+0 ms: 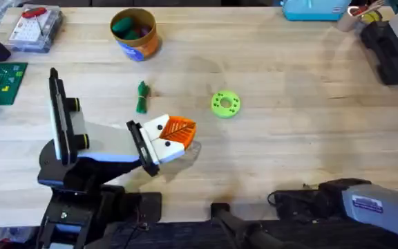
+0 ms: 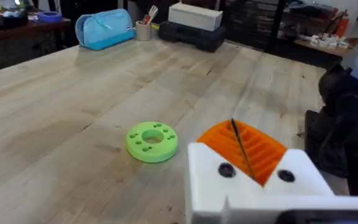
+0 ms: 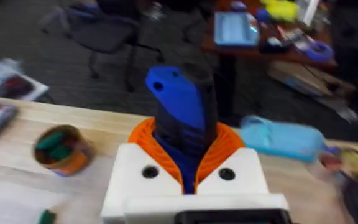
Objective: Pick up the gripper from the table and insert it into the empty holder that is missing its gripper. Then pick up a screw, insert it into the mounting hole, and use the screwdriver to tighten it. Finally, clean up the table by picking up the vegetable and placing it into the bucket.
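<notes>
Right hand (image 3: pixel 188 171) clamped on chunky blue screwdriver (image 3: pixel 178 106); left hand (image 1: pixel 178 131) together above wooden counter (image 1: pixel 289 124), near knobbly dark-green vegetable (image 1: pixel 141 97).

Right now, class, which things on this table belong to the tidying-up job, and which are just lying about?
Belong to the job:
the vegetable
the bucket
the screwdriver, held in the right gripper

Just lying about:
lime-green disc
light blue pouch
clear plastic box

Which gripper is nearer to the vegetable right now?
Left. The left gripper sits just beside the vegetable, slightly nearer the robot. The right gripper, shut on the screwdriver, is drawn back at the table's near right edge, far from it.
</notes>
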You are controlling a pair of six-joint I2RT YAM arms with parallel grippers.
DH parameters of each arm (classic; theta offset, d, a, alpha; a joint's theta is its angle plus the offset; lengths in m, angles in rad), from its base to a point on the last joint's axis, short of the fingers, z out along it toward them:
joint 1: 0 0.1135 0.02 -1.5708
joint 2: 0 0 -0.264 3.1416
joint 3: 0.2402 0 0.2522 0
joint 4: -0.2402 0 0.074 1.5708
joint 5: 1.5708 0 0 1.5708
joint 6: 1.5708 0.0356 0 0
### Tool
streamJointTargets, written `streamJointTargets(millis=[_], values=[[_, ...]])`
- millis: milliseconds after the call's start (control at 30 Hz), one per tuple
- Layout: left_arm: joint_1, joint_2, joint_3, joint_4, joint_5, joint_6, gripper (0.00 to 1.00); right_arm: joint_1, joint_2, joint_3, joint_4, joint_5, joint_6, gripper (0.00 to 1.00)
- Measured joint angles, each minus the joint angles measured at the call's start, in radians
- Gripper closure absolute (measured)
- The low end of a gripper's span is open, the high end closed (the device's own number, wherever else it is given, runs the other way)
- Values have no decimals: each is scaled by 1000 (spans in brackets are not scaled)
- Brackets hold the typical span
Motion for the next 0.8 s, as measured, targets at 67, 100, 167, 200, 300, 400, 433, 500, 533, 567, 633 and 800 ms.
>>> streamJointTargets(millis=[67, 100, 167, 200, 300, 400, 433, 500, 533, 567, 633, 800], values=[[0, 0, 0, 0, 0, 0, 982, 32, 0, 3, 53, -41, -1, 952], [0, 0, 0, 0, 0, 0, 982, 48, 0, 3, 85, -67, -1, 952], [0, 0, 0, 0, 0, 0, 982, 76, 2, 3, 164, -122, -1, 952], [0, 0, 0, 0, 0, 0, 982, 88, 3, 3, 203, -149, -1, 952], [0, 0, 0, 0, 0, 0, 982, 125, 3, 3, 311, -241, 6, 952], [0, 0, 0, 0, 0, 0, 982, 165, 3, 4, 399, -346, 17, 952], [0, 0, 0, 0, 0, 0, 982, 179, 3, 5, 413, -378, 22, 952], [0, 0, 0, 0, 0, 0, 982, 207, 3, 5, 437, -436, 38, 952], [0, 0, 0, 0, 0, 0, 982, 219, 3, 5, 449, -462, 45, 952], [0, 0, 0, 0, 0, 0, 982, 230, 4, 4, 467, -485, 51, 952], [0, 0, 0, 0, 0, 0, 982, 250, 5, 4, 510, -526, 57, 952], [0, 0, 0, 0, 0, 0, 982, 298, 14, 3, 561, -649, 68, 952]])
